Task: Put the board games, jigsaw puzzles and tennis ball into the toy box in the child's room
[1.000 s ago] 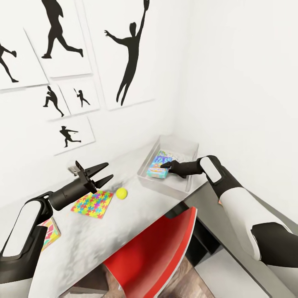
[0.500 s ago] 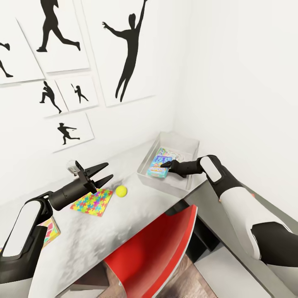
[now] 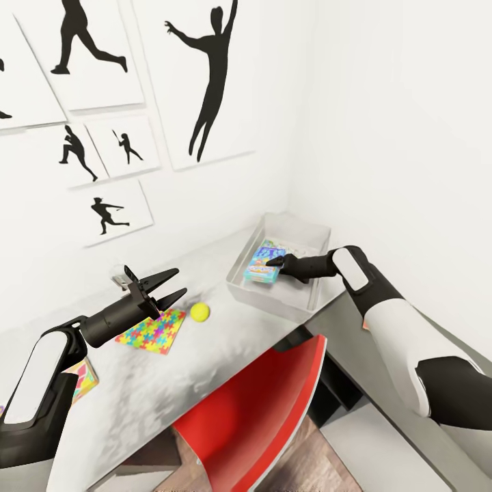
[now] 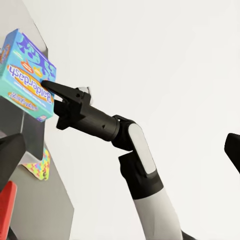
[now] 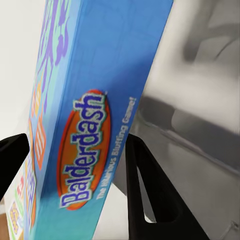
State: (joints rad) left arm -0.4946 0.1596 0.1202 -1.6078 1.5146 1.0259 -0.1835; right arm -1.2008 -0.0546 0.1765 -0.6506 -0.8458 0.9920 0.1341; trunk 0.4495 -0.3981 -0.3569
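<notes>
Our right gripper [image 3: 275, 262] still clamps the blue "Balderdash" board game box [image 3: 262, 264] — carried slightly deeper over the light grey toy box [image 3: 301, 303] at the table's far corner since before. Our left gripper [image 3: 173, 287] hovers spread wide above the multicoloured jigsaw square [image 3: 153, 328] — unchanged.

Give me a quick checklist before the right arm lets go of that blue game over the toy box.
1. Right gripper shut on the Balderdash box, a jaw on each side in the right wrist view: ok.
2. Box positioned over the toy box interior, not past its rim: ok.
3. Box resting on the tray floor before release: cannot tell; it looks tilted.
4. Room left in the tray: ok, something flat already lies inside, but bare floor shows.
5. Left gripper open and well away from the tray, above the jigsaw puzzle: ok.
6. Tennis ball sitting still on the table, away from the drop: ok.
</notes>
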